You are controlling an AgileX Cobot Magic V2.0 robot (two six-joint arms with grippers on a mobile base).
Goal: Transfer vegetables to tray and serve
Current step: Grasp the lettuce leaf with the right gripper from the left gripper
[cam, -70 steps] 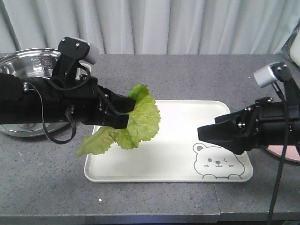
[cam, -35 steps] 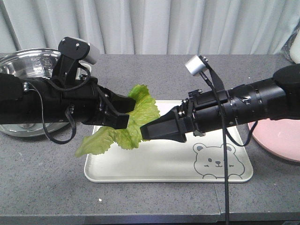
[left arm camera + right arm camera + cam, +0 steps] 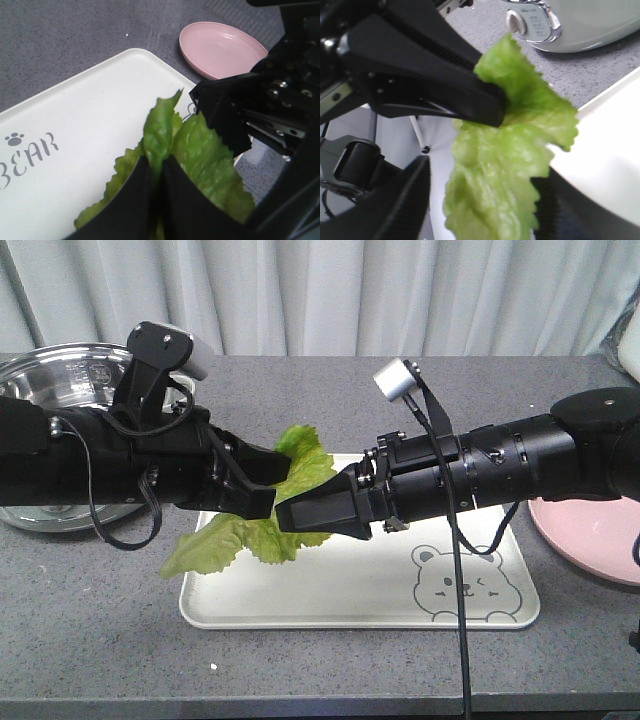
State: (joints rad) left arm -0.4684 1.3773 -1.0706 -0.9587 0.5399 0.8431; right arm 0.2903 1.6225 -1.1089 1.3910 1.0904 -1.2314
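The left gripper (image 3: 262, 486) is pinching the bright green, frilly lettuce leaf (image 3: 310, 462) above one end of the cream-white rimmed tray (image 3: 360, 585); the right gripper's (image 3: 290, 515) spread jaws are flanking it. Light, limp and tearable, it is probably needing a gentle hold near its thicker middle

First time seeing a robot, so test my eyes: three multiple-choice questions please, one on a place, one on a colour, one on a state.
1. Where is the lettuce leaf? A) flat on the tray B) held up above the tray C) on the round plate
2. What colour is the round plate? A) blue B) black C) pink
3. The left claw is: A) shut on the leaf B) open and empty C) out of view
Answers: 1 B, it hangs from the claw over the tray; 2 C, plainly pink; 3 A, it pinches the leaf.
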